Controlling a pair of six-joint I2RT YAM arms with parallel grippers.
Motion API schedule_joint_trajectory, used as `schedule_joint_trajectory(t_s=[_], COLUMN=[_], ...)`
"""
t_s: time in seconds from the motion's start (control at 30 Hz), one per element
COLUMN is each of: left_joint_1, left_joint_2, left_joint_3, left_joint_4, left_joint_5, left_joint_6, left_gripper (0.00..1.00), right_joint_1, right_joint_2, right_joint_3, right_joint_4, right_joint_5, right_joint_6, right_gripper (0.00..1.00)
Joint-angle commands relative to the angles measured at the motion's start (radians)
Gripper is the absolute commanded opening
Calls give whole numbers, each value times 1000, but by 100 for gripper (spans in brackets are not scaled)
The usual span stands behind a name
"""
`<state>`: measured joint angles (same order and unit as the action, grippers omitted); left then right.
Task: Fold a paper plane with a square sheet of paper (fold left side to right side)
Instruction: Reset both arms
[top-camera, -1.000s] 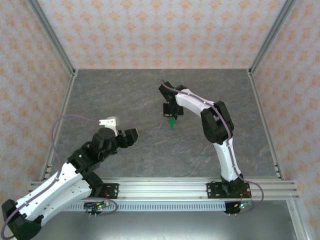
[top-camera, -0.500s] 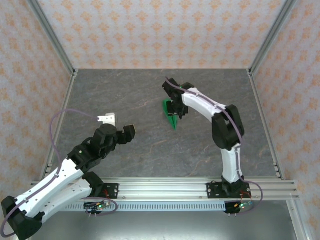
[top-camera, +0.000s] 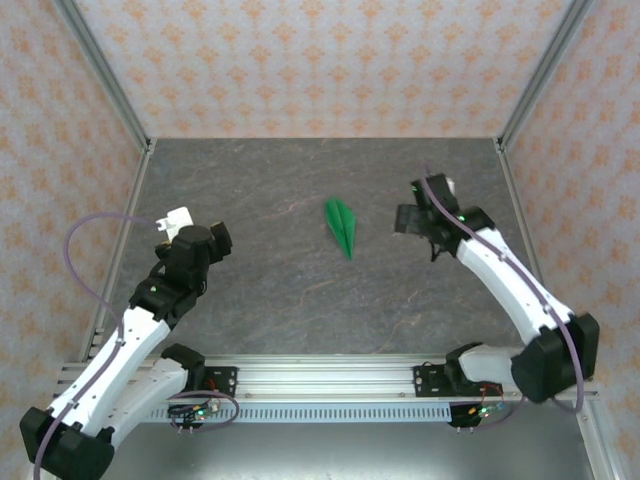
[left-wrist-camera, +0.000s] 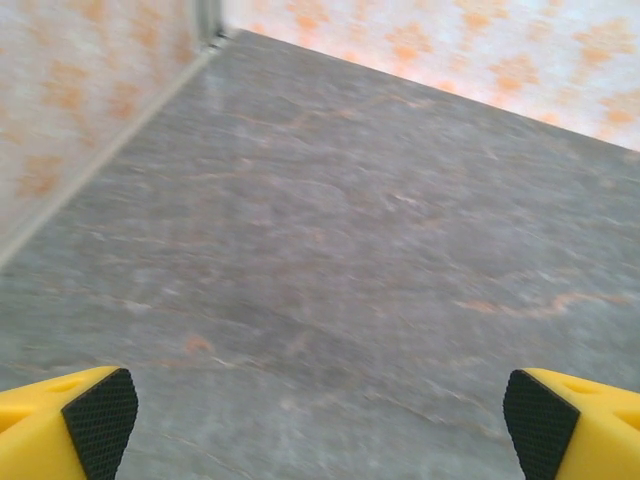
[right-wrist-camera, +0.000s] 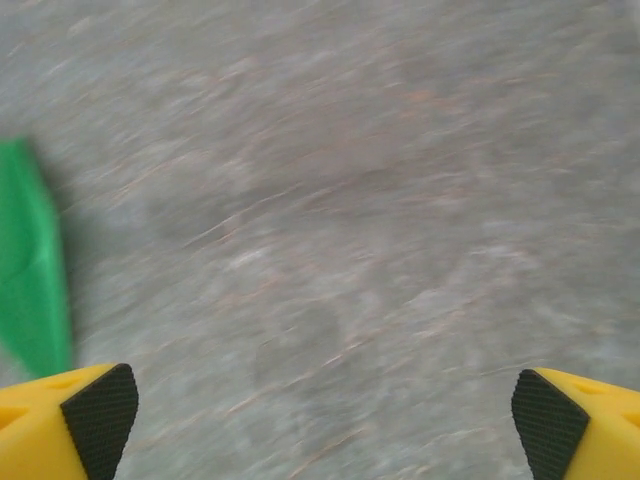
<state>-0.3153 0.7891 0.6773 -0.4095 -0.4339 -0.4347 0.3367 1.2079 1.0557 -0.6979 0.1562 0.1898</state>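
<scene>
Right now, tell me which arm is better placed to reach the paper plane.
Probably right. The right gripper is open and closer to the paper plane, whose green edge shows in its wrist view. The left gripper, also open, is farther.

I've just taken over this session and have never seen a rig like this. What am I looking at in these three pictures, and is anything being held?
The machine is two white-and-black robot arms bolted at the table's near edge: the left arm and the right arm. The wide picture comes from a fixed camera above and behind them. The other two come from a camera on each wrist, looking past that arm's own yellow fingers with black pads: the left gripper and the right gripper. On the grey stone-patterned table lies the narrow, pointed, bright green paper plane, between the arms and apart from both. Its edge shows at the left of the right wrist picture. Both grippers are open and hold nothing.
</scene>
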Motion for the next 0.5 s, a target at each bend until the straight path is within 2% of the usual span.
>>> schedule_joint_trajectory(t_s=[0.0, 0.1, 0.17, 0.3, 0.47], left_joint_1=[49, 68, 78, 114, 133], left_joint_2=[43, 89, 123, 216, 381], left_joint_3=[-59, -160, -214, -259, -310], left_joint_4=[152, 320, 442, 560, 834], left_joint_5=[-180, -284, -310, -286, -205], left_joint_6=[64, 118, 187, 236, 324], left_gripper=[98, 98, 98, 98, 98], right_joint_1=[-102, -210, -262, -310, -322], right_joint_2=[-124, -189, -193, -121, -3], right_joint_3=[-172, -347, -471, -599, -679], right_joint_4=[217, 404, 578, 833, 1151], right_joint_5=[114, 94, 95, 82, 20], right_joint_6=[-39, -66, -79, -95, -150], right_gripper=[100, 100, 100, 100, 100])
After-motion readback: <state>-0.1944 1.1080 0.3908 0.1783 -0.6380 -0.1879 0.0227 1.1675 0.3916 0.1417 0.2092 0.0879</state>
